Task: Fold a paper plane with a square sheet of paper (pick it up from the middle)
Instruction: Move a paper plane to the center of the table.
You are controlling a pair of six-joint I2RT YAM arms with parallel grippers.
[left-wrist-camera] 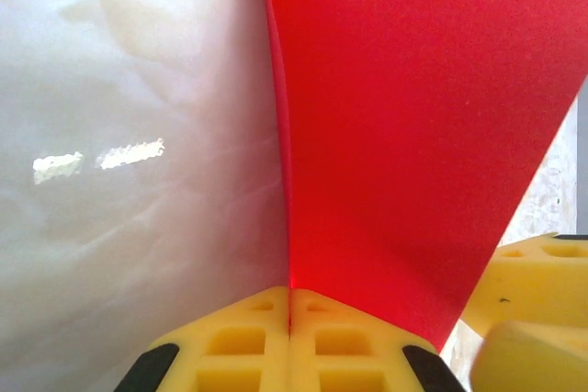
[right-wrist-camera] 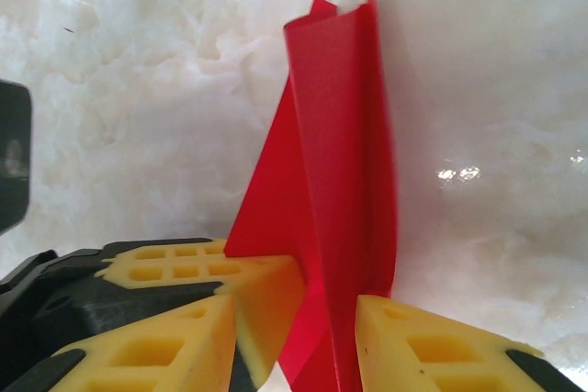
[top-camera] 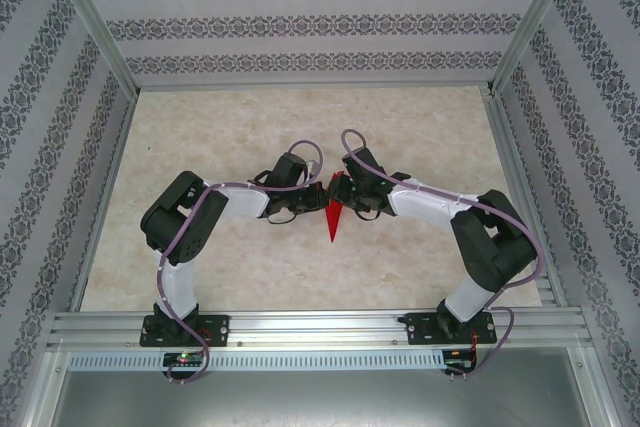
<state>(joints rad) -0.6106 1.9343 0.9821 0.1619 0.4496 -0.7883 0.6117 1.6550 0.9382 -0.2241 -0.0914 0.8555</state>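
Pinching the red paper plane (top-camera: 333,219) at the middle of the table (top-camera: 250,127), left gripper (left-wrist-camera: 289,305) clamped tight on its crease, tip pointing toward the near edge, right gripper (right-wrist-camera: 326,314) straddling the folded layers, jaws partly apart, a true grip hard to tell
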